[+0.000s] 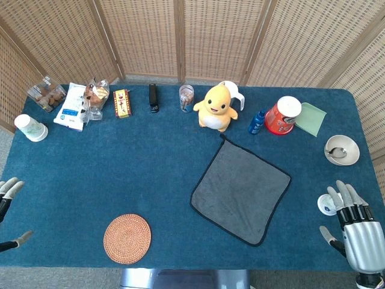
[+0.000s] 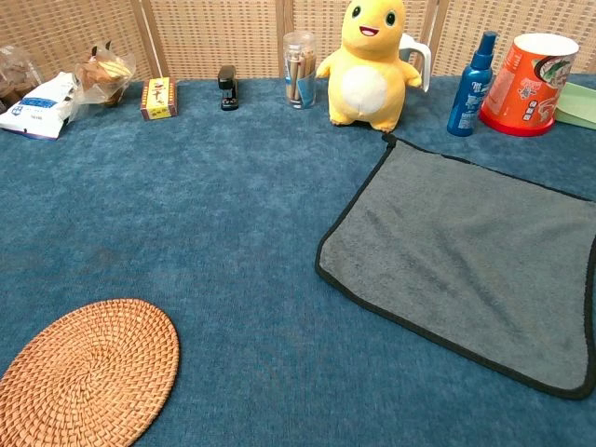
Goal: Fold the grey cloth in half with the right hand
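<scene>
**Right hand empty at the table edge, grey cloth flat beside it**

Your right hand (image 1: 355,226), silver and black, sits at the near right corner of the blue carpeted table (image 1: 150,162) with its fingers spread apart and nothing in them. Just beside its fingertips lies a small white round lid-like disc (image 1: 326,205). Beyond that, a white bowl (image 1: 341,150) holds a spoon.

The grey square cloth with black edging (image 1: 240,189) lies flat and unfolded, turned like a diamond, apart from your right hand toward the table's middle. Its far corner nearly reaches a yellow plush duck toy (image 1: 215,107).

Along the back edge stand a red and white instant-noodle cup (image 1: 283,115), a small blue spray bottle (image 1: 257,122), a clear jar (image 2: 299,57) with brown sticks inside, a black stapler (image 1: 153,98) and several snack packets (image 1: 72,103).

A round woven rattan mat (image 1: 127,238) rests near the front edge. Your left hand (image 1: 7,194) shows only fingers and thumb at the left border; it is wide open.
</scene>
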Controlling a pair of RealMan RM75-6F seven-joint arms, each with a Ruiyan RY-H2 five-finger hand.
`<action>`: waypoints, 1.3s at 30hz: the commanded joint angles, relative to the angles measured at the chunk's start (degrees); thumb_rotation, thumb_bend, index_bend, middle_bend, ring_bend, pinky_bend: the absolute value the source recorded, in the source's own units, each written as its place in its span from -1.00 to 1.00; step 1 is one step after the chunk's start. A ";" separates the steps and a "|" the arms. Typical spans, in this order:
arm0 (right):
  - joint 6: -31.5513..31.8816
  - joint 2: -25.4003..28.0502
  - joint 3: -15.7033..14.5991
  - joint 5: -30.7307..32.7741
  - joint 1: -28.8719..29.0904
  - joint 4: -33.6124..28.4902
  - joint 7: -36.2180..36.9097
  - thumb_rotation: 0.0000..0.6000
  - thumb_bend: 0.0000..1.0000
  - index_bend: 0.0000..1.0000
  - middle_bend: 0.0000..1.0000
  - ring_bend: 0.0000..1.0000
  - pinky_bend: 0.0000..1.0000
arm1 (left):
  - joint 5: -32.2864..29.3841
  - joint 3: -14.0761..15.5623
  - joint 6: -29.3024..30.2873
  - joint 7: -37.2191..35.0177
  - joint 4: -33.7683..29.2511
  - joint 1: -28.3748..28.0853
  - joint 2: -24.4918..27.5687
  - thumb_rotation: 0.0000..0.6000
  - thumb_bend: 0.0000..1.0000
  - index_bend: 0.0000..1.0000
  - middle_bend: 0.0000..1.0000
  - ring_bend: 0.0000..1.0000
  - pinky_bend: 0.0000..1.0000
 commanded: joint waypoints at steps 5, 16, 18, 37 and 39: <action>-0.30 0.09 -0.22 -0.09 0.05 -0.05 0.28 1.00 -1.00 -0.90 -1.00 -1.00 -0.63 | 0.42 0.30 0.46 -1.24 -0.30 0.33 1.01 1.00 -0.76 -1.00 -1.00 -1.00 -1.00; -7.53 0.53 -1.48 -1.02 3.39 -0.75 -1.49 1.00 -1.00 -0.89 -1.00 -1.00 -0.63 | -0.57 0.15 1.60 -6.94 -0.26 0.73 3.57 1.00 -0.76 -1.00 -1.00 -1.00 -1.00; -8.85 0.28 -1.08 -0.76 4.15 -1.16 -3.25 1.00 -1.00 -0.87 -1.00 -1.00 -0.61 | -1.12 -0.01 1.58 -7.76 -0.15 0.73 3.86 1.00 -0.76 -1.00 -1.00 -1.00 -1.00; -20.19 -4.93 -1.34 -7.03 18.46 17.23 7.25 1.00 -1.00 -0.69 -0.96 -1.00 -0.79 | -3.18 -0.56 0.03 -8.48 -0.48 0.38 4.14 1.00 -0.76 -1.00 -1.00 -1.00 -1.00; -20.43 -5.68 -1.66 -7.15 19.18 19.42 8.18 1.00 -1.00 -0.70 -0.97 -1.00 -0.79 | -3.16 -0.54 -0.21 -8.14 -0.59 0.31 4.06 1.00 -0.76 -1.00 -1.00 -1.00 -1.00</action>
